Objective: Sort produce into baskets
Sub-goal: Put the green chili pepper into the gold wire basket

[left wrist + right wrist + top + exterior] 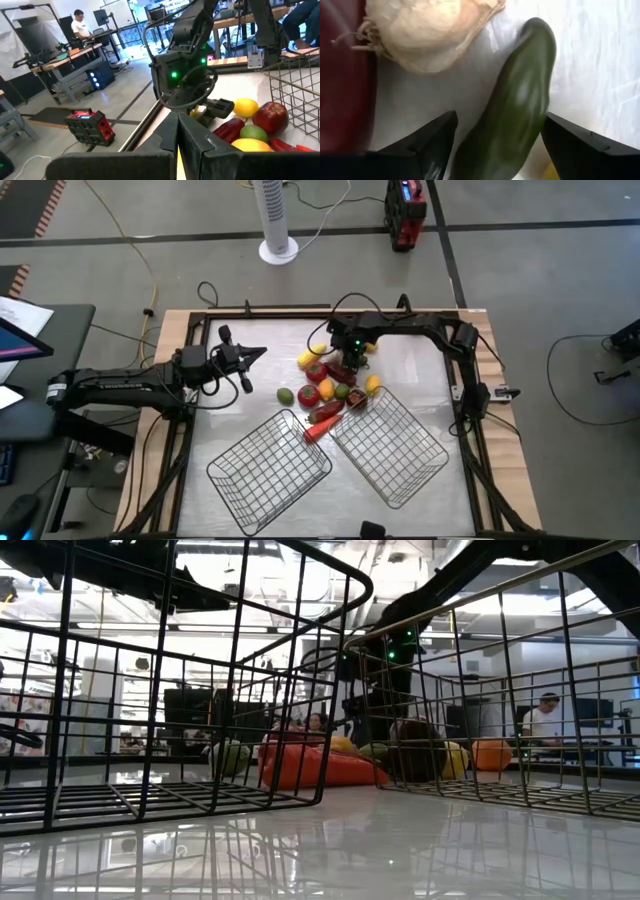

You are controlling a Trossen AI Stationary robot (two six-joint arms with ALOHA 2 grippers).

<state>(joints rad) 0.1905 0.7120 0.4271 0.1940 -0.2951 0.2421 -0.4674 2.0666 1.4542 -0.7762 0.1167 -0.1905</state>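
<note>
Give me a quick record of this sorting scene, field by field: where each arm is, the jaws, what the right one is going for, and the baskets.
left gripper: waiting over the table's left side, jaws shut, holding nothing
right gripper: down at the far side of the produce pile, jaws open
target: a dark green chili pepper lies between the jaws, not yet clamped
beside target: pale garlic bulb
baskets: two, wire mesh, near the table's front, both without produce

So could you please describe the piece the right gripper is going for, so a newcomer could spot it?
Start at the produce pile behind the two wire baskets. The right gripper is at its far edge, fingers astride a short chili pepper. It is dark green and slim, beside a pale, papery garlic bulb.
</note>
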